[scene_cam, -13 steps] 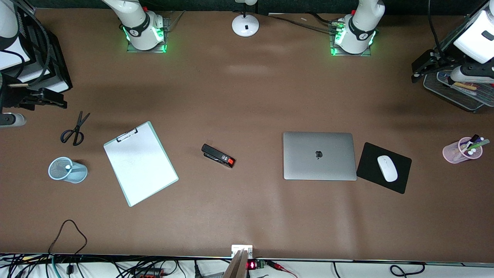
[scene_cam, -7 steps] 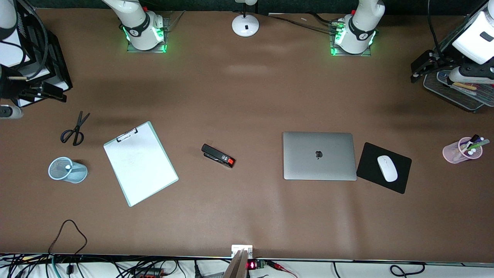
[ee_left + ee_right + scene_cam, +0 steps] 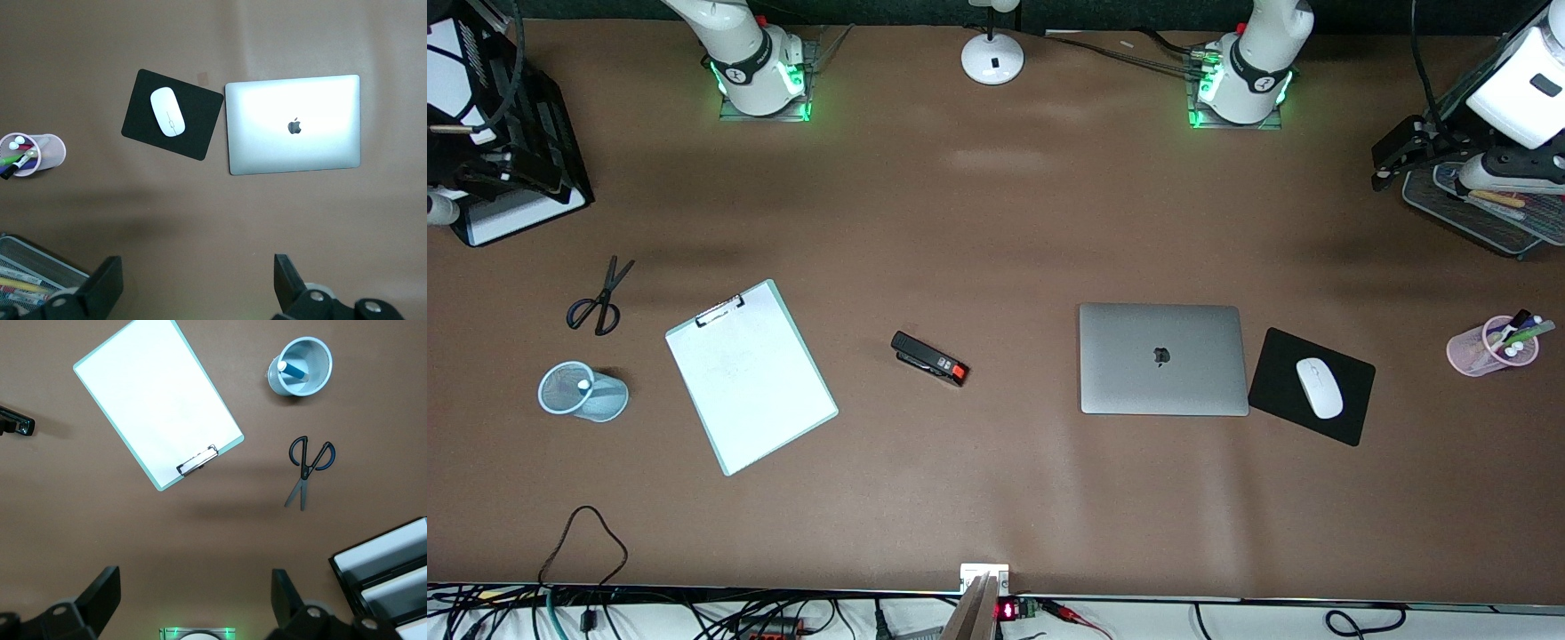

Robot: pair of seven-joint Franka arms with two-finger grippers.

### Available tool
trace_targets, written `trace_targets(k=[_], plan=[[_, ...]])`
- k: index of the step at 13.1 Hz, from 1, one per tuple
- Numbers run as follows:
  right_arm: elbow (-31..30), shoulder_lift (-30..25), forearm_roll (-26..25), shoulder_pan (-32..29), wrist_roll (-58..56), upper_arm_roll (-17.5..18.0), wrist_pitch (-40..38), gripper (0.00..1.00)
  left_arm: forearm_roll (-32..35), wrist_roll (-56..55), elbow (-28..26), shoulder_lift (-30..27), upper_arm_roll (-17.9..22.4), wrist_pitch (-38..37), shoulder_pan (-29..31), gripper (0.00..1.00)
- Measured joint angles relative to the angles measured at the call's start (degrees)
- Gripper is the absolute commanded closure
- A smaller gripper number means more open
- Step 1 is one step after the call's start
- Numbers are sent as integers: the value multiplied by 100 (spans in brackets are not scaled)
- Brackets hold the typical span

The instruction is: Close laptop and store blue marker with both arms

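Both grippers are up in the air with their fingers spread wide and nothing between them. The right gripper (image 3: 193,603) hangs over the right arm's end of the table, above a black file tray (image 3: 511,151) at the table's corner. The left gripper (image 3: 199,287) hangs over the left arm's end, by a dark mesh tray (image 3: 1480,218) that holds a few pens.

Below the right gripper lie black-handled scissors (image 3: 305,468), a mint-edged clipboard (image 3: 159,400) with white paper, and a pale blue mesh cup (image 3: 303,367). The blue marker (image 3: 293,371) leans inside that cup, whitish end up. Nearer the table's middle lies a black stapler (image 3: 929,357) with a red tip.

Below the left gripper the silver-grey laptop (image 3: 293,123) lies shut and flat, lid logo up. Just beside it, toward the left arm's end, sits a black mouse pad (image 3: 193,130) bearing a white mouse (image 3: 167,112). Well apart, closer to that end, stands a pink cup (image 3: 47,152) of mixed pens. A white lamp base (image 3: 992,59) sits between the two arm bases.
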Motion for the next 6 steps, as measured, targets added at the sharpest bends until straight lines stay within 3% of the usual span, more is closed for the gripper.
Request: trace_targets(k=[6], plan=[[107,-11,-1,-10,46,-10,87,0,-1,0,-5,13,-3,68,-25,0]])
